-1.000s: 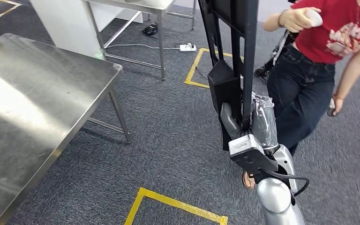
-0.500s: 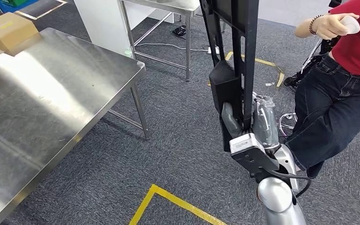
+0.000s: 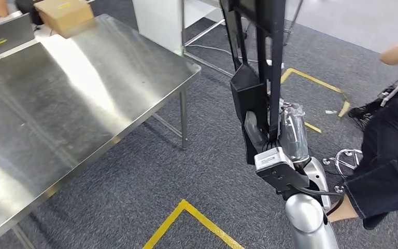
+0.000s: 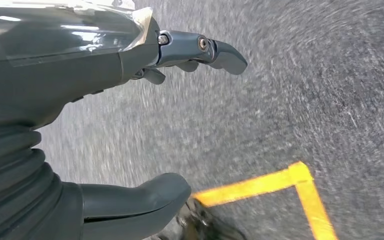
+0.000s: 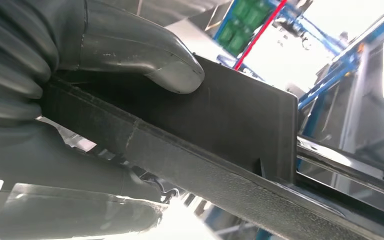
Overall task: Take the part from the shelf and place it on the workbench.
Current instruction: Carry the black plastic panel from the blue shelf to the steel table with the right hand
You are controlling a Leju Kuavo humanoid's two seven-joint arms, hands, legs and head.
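Grey carpet [image 3: 150, 171] marked with yellow tape [image 3: 197, 218] runs under a steel bench [image 3: 72, 98], which stands off to the robot's left with a cardboard box [image 3: 64, 15] at its far corner. Out in front, the right hand [image 3: 274, 137] is wrapped around a long black part [image 3: 261, 57], held upright well clear of the bench; in the right wrist view the thumb [image 5: 145, 50] curls over the part's dark panel. Low over the carpet, the left hand [image 4: 80, 100] carries nothing, fingers [image 4: 215, 50] apart from its thumb. A person in dark jeans [image 3: 388, 161] stands just right of the arm.
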